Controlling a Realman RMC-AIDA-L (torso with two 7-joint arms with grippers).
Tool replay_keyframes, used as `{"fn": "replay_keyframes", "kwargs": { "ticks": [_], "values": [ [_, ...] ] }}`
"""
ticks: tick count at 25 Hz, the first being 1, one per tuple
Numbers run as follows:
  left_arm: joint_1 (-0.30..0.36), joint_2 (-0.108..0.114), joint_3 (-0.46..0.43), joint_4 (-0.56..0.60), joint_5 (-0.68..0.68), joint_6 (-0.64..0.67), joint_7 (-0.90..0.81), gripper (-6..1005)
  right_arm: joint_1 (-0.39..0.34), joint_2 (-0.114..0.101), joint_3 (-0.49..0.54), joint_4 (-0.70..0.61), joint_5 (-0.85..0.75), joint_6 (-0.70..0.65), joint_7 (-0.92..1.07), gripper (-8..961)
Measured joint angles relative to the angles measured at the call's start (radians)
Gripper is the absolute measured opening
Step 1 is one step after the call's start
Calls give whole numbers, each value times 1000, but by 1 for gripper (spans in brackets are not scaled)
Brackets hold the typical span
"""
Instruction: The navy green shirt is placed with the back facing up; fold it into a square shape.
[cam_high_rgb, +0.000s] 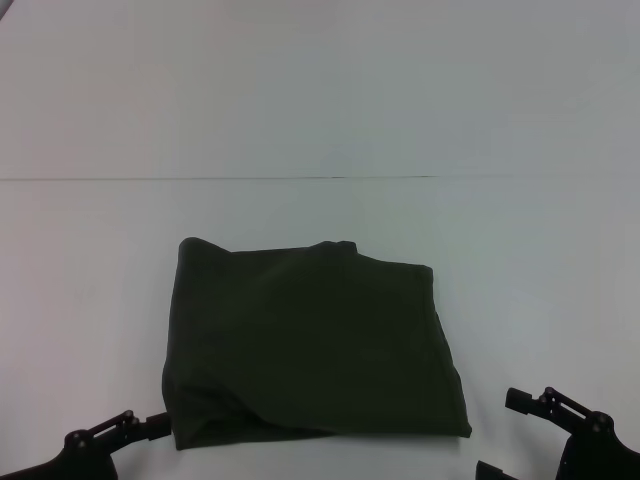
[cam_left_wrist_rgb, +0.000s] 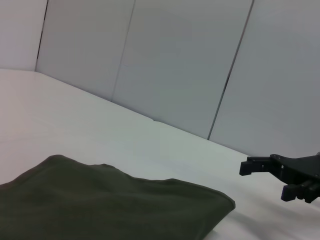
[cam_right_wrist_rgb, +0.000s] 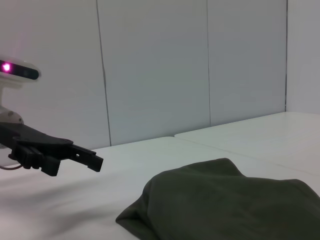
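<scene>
The olive green shirt (cam_high_rgb: 310, 345) lies folded into a rough square in the middle of the white table (cam_high_rgb: 320, 120), with a rumpled lower left corner. It also shows in the left wrist view (cam_left_wrist_rgb: 110, 205) and the right wrist view (cam_right_wrist_rgb: 225, 205). My left gripper (cam_high_rgb: 148, 422) hovers low at the shirt's near left corner, open and empty; it also shows in the right wrist view (cam_right_wrist_rgb: 77, 167). My right gripper (cam_high_rgb: 497, 433) is open and empty, just off the shirt's near right corner, apart from the cloth; it also shows in the left wrist view (cam_left_wrist_rgb: 262, 180).
A thin seam (cam_high_rgb: 220, 179) runs across the table beyond the shirt. Grey wall panels (cam_left_wrist_rgb: 180, 65) stand behind the table. A white unit with a pink light (cam_right_wrist_rgb: 17, 70) shows behind the left arm in the right wrist view.
</scene>
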Motion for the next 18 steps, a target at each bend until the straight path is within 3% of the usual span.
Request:
{"fn": "replay_keyframes", "kwargs": {
  "ticks": [18],
  "values": [
    [-7,5,3,-1,6,10,-2,950,10,0,20,-1,4,-9,16,947]
  ]
}}
